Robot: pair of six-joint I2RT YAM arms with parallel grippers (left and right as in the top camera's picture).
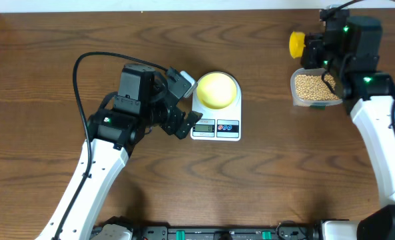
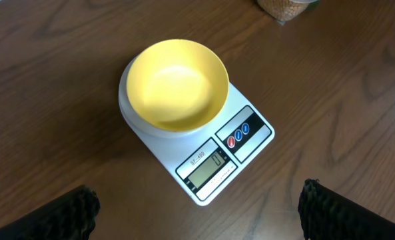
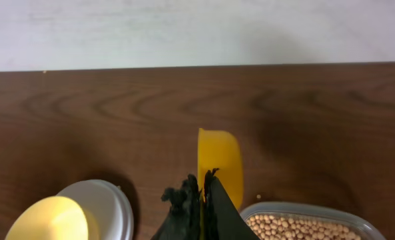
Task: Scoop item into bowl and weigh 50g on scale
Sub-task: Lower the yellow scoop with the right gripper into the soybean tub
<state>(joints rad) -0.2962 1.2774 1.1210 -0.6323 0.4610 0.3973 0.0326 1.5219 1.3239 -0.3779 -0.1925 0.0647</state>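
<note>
Left gripper [image 1: 186, 103] hung with its jaws spread wide and holding nothing, just left of the scale [image 1: 225, 128], its white arm slanting in from the scale's lower left. Right gripper [image 3: 200, 203] sat clenched on the yellow scoop [image 3: 220, 163], well to the right of the scale, its arm bent over the clear container [image 1: 315, 100] of beans [image 1: 314, 85]. The beans were small, round and tan. The pale-yellow bowl [image 1: 216, 89] stood upright on the scale's round platform, its inside bare.
</note>
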